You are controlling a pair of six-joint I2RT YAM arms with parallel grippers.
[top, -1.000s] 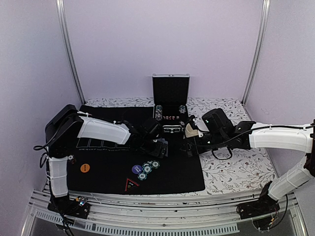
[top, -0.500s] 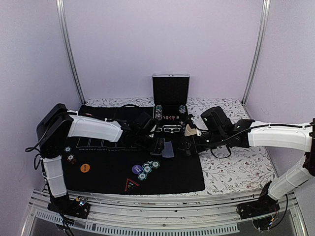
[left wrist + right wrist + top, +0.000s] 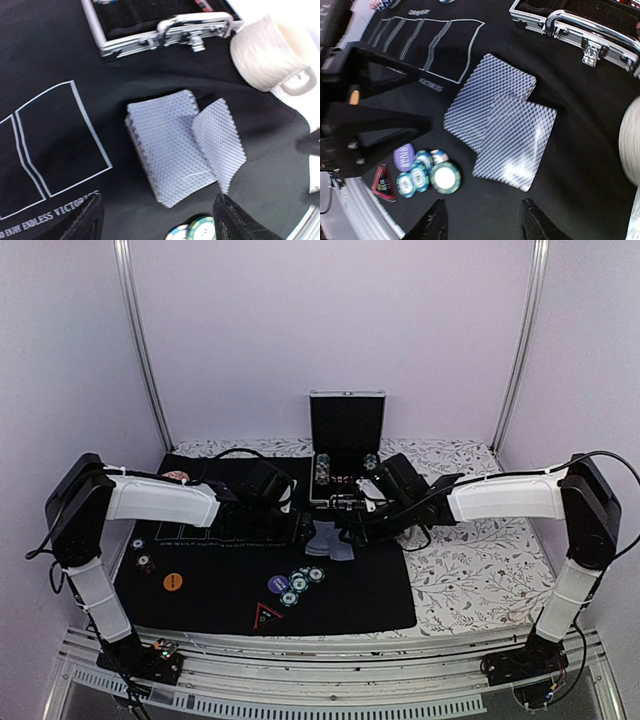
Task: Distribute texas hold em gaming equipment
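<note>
Poker chips with green-and-white edges sit clustered nearest on the black felt mat. Just beyond them the blue-grey-backed playing cards lie face down, their long axis running roughly toward the open silver case. One top card is skewed off, probably so it can be dealt singly. Left tool and right tool hover above, both spread wide, holding nothing.

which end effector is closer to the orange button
Left. The left end effector hovers at the left edge of the card deck, the side facing the orange button; the right end effector hovers past the deck's far side.
</note>
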